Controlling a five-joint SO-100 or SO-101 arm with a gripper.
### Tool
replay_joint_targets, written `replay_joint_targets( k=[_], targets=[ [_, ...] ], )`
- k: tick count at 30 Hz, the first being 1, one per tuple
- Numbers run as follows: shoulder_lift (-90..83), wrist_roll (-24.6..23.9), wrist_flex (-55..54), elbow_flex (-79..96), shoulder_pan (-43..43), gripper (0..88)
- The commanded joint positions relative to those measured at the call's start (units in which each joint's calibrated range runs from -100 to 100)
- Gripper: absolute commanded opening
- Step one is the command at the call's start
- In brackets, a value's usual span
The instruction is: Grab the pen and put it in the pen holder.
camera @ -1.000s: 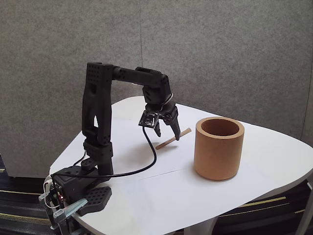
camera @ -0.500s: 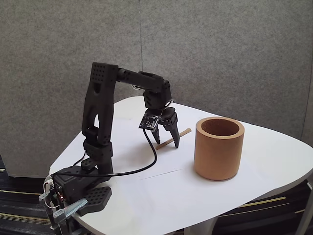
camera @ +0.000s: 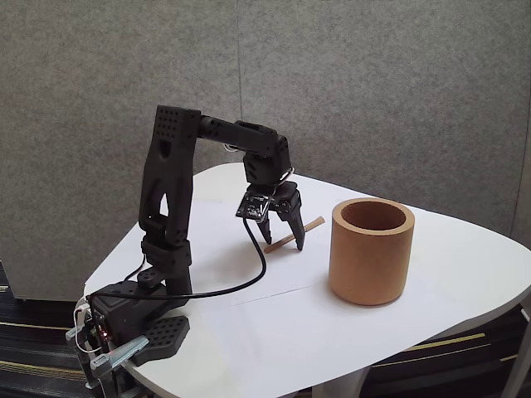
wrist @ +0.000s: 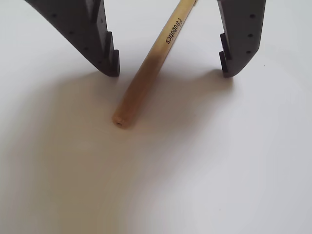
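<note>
Tool [wrist: 168, 73] down at the white surface [camera: 465, 274], spread wide, one finger [wrist: 97, 39] on either side of the pen [wrist: 151, 68], tips touching or nearly touching the surface, nothing pinched yet. Pen lying flat between the fingers in the wrist view, slanted, near end pointing toward the camera. Straddled this way so that closing should trap the shaft crosswise. Pen holder [camera: 371, 250] upright to the right in the fixed view, well apart from the pen [camera: 287, 238], mouth open and ready.
</note>
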Motion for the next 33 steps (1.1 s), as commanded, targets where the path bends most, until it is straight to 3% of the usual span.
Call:
replay_joint_targets(
  k=[1,3,6,7,30,33],
  targets=[
    [-0.1,-0.1,-0.5,-1.7,0.3,28.5],
    [0.0,-0.1,-0.6,-1.7,0.3,23.3],
    [2.0,0.2,-3.2,-1.7,0.2,2.5],
    [2.7,0.2,-4.2,-1.7,0.4,0.0],
    [2.9,0.6,-5.3,-1.5,0.7,0.5],
    [1.0,2.7,-5.2,-3.2,0.5,0.6]
  ],
)
